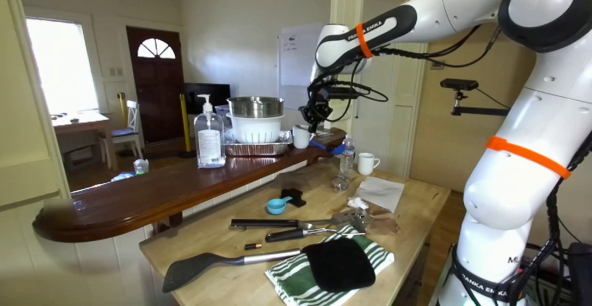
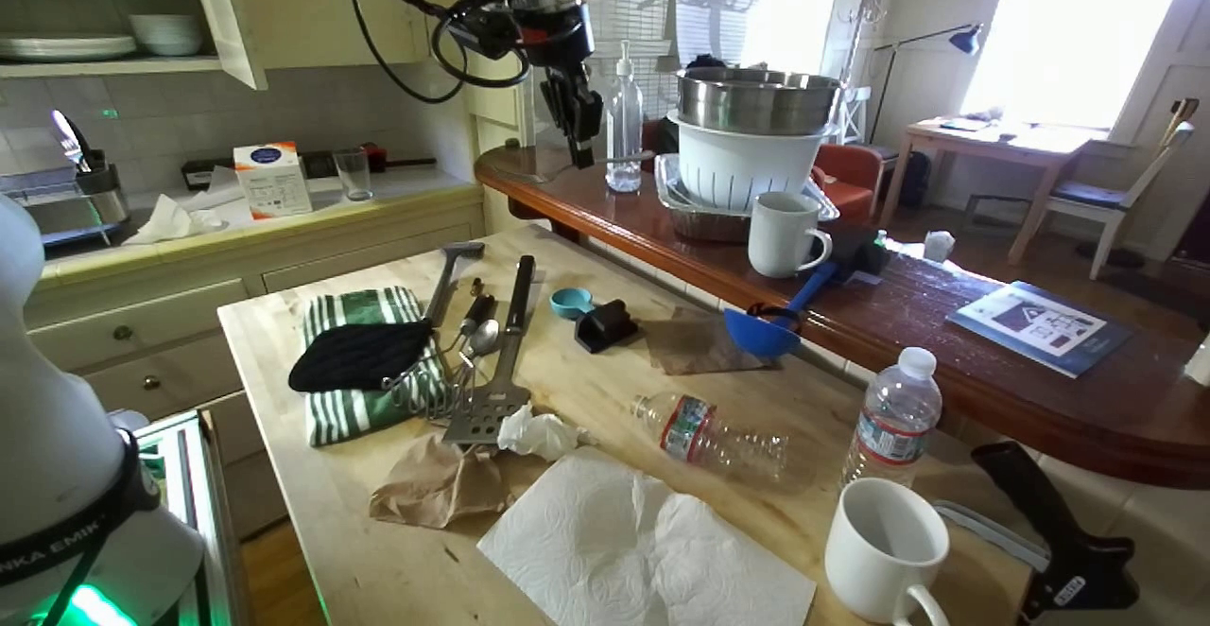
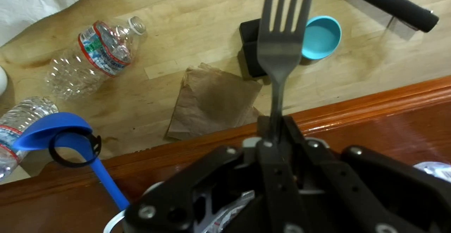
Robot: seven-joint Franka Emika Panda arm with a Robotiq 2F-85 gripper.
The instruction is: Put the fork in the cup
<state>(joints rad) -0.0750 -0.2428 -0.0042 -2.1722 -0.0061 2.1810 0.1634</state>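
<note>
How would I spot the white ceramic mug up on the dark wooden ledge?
Find the long, glossy, dark wooden ledge above the pale wooden table. Beside the round white plastic colander stands the mug. Unlike the similar white mug below on the table, it has a blue plastic ladle lying beside it.

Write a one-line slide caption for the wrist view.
Black robot fingers grip a silver metal fork, seen against a pale wooden tabletop with a round turquoise measuring cup.

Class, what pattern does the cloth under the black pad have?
Green and white stripes; the cloth shows best in an exterior view.
</note>
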